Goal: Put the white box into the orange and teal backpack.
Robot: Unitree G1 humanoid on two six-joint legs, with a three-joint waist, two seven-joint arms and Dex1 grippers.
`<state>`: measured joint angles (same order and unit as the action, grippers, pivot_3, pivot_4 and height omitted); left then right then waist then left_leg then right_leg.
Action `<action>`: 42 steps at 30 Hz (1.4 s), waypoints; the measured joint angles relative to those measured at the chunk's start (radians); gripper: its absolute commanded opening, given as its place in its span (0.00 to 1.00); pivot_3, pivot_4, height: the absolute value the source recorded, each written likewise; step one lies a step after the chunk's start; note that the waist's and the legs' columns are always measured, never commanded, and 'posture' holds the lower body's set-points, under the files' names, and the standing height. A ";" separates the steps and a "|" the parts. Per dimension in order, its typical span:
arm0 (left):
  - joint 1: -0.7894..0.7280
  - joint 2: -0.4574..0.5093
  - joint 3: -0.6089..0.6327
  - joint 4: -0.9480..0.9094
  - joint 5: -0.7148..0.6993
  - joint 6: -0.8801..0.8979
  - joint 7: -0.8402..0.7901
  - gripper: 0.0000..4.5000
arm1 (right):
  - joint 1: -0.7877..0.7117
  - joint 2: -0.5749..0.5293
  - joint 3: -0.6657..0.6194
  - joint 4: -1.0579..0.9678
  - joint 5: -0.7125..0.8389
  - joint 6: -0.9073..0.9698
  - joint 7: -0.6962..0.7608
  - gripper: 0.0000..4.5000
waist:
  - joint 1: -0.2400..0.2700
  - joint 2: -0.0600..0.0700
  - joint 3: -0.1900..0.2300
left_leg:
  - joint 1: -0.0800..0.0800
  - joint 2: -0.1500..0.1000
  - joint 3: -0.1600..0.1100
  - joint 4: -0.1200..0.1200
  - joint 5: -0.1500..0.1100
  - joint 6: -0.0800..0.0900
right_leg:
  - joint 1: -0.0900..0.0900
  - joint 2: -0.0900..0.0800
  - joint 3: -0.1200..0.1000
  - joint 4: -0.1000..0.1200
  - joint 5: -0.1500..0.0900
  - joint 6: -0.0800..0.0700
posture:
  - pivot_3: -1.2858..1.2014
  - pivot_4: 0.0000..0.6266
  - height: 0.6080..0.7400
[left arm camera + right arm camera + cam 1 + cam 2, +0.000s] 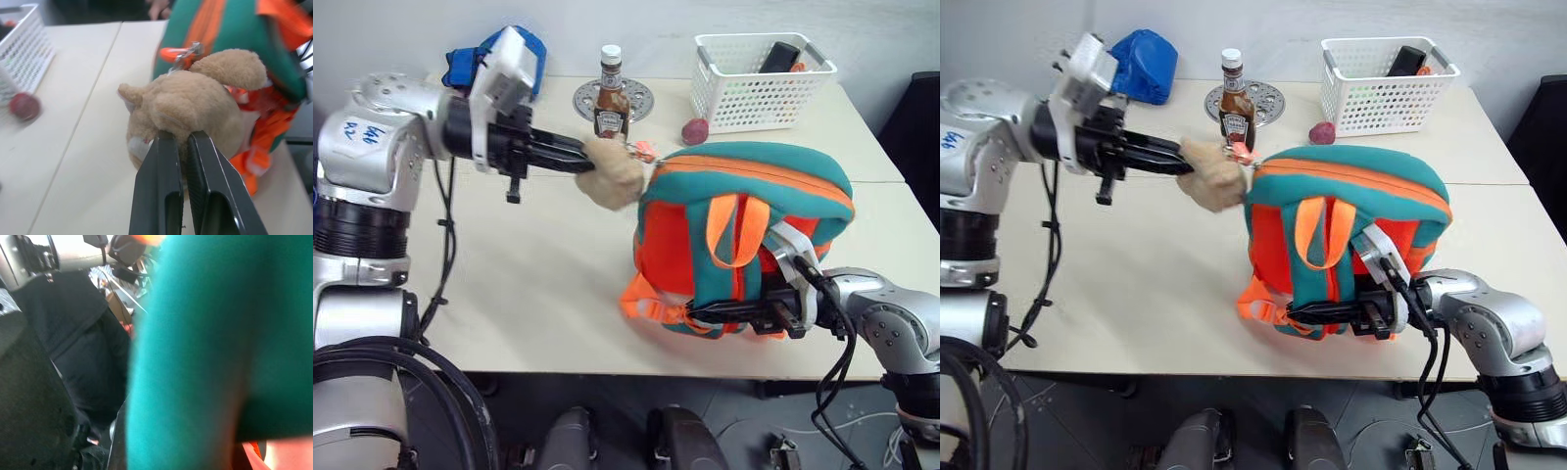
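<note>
1. We find the left gripper (182, 139) pinching the tan plush toy (611, 172).
2. Right gripper (700, 313) pressed together at the orange and teal backpack (744, 230), near the table edge (607, 370), six o'clock.

Your work area — pale table against a plain wall.
You have a cream-topped table (538, 284) with a seam (876, 182) running across its right side, two sections butted together. Behind it stands a plain light grey wall (646, 24). A dark chair back (918, 137) sits at the far right edge. Below the near table edge, grey floor (1371, 421) — loose cables lie on it. Lighting is even.
</note>
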<state>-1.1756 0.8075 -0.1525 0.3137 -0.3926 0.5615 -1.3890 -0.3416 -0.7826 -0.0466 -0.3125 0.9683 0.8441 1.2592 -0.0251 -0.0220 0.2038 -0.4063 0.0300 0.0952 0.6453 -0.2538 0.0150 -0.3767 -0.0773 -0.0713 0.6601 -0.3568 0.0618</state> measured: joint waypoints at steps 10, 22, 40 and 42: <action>0.248 0.000 -0.062 -0.148 0.067 -0.093 -0.050 0.00 | 0.004 0.001 -0.004 -0.043 0.054 0.030 -0.017 0.00 | -0.003 0.000 0.000 | 0.000 0.000 0.000 0.000 -0.001 0.002 | 0.000 0.000 0.001 0.000 0.000 0.000 | 0.52 0.24 1.00; 0.284 -0.078 -0.102 -0.030 0.244 -0.302 0.090 0.00 | 0.006 0.007 -0.004 -0.054 0.074 0.031 -0.035 0.00 | 0.000 0.000 0.000 | 0.000 0.000 0.000 0.001 -0.003 0.005 | 0.000 -0.001 0.000 0.000 0.000 0.000 | 0.52 0.24 1.00; 0.342 -0.035 -0.098 -0.087 0.220 -0.270 -0.055 0.00 | 0.050 0.007 -0.006 -0.054 0.061 0.000 -0.032 0.00 | 0.001 0.000 0.000 | 0.000 0.000 -0.001 0.001 -0.003 0.005 | 0.000 -0.001 0.000 0.000 0.000 0.000 | 0.52 0.24 1.00; 0.343 -0.078 -0.117 -0.088 0.249 -0.297 -0.021 0.00 | 0.049 0.009 -0.006 -0.054 0.058 -0.006 -0.036 0.00 | 0.003 0.000 0.000 | 0.000 0.000 -0.001 0.001 -0.003 0.006 | 0.000 -0.001 0.000 0.000 0.000 0.000 | 0.52 0.24 1.00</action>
<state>-0.8328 0.7296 -0.2695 0.2256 -0.1440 0.2644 -1.4099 -0.2929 -0.7731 -0.0524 -0.3667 1.0267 0.8385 1.2230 -0.0218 -0.0219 0.2038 -0.4067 0.0298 0.0947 0.6468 -0.2571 0.0205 -0.3762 -0.0784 -0.0712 0.6602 -0.3568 0.0618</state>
